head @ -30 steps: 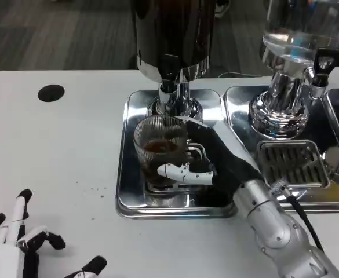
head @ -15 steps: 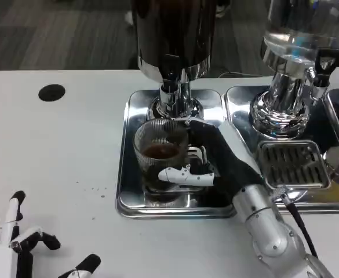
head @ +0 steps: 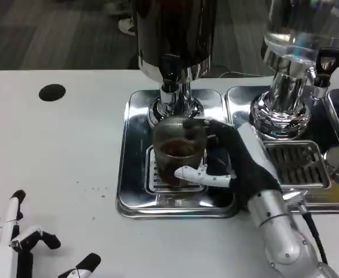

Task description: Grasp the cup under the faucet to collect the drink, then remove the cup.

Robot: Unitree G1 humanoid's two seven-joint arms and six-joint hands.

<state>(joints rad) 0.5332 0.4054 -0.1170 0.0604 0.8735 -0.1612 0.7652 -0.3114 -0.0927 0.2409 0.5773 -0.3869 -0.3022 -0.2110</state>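
I see open white counter (head: 70,150) left of the shiny steel drip tray (head: 133,174). The dark dispenser's chrome faucet (head: 170,95) hangs close over the ribbed glass cup (head: 178,152); the clear dispenser's chrome base (head: 282,113) crowds the right.

A second dispenser (head: 294,69) with a clear, water-filled tank stands on a chrome base at the white table's (head: 59,150) far right. Its slotted drip grate (head: 296,165) lies just before that base. Far left of the dispenser, a round black hole (head: 51,92) marks the tabletop.
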